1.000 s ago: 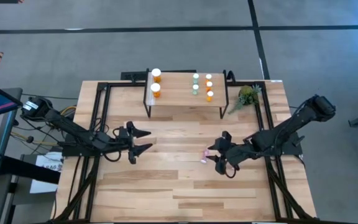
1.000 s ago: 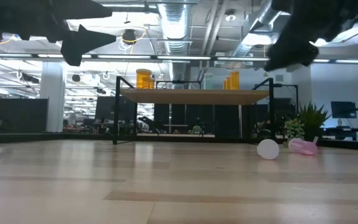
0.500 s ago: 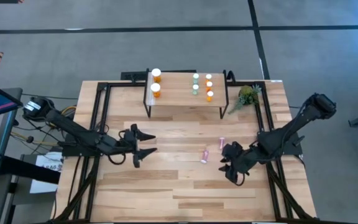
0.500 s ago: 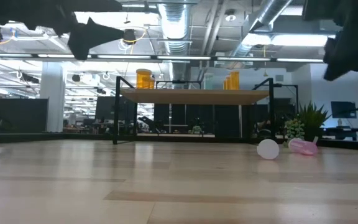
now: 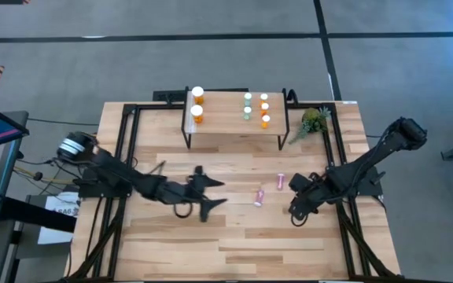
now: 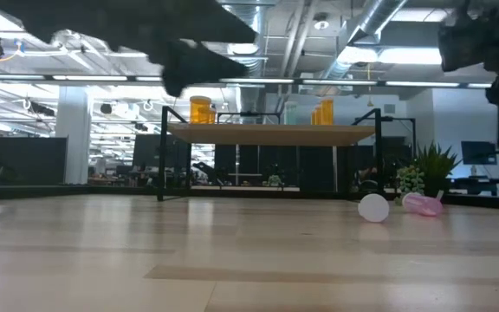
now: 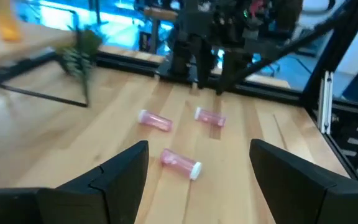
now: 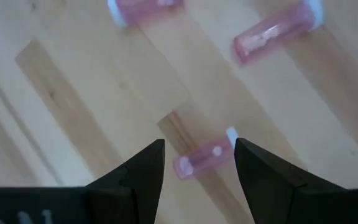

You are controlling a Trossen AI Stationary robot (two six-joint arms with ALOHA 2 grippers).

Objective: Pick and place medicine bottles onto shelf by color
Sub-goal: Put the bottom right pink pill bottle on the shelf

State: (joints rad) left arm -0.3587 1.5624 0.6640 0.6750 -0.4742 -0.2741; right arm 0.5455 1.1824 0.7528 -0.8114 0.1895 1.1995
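Left gripper sits out over the middle of the worktop, jaws spread wide and empty, aimed toward the pink bottles lying on their sides just ahead of it. Right gripper hangs low near the right side, also gaping with nothing in it, and in its wrist view one pink bottle lies right past its fingertips, so it's basically hovering over that one.

Three pink bottles show on the wood in the left wrist view: the nearest one, one further out and one closest to the right arm. From above I can make out only two.

The shelf at the back already carries orange bottles at its left end and pale green plus small orange ones toward the right. No pink up there yet.

What worries me: both arms are pointed at the same little cluster, so they could bump each other if both go in. Also, these bottles are round and lying down, so a slightly off-centre pinch will probably just roll one away. There's a small plant beside the shelf's right end, easy to clip on the way to it.
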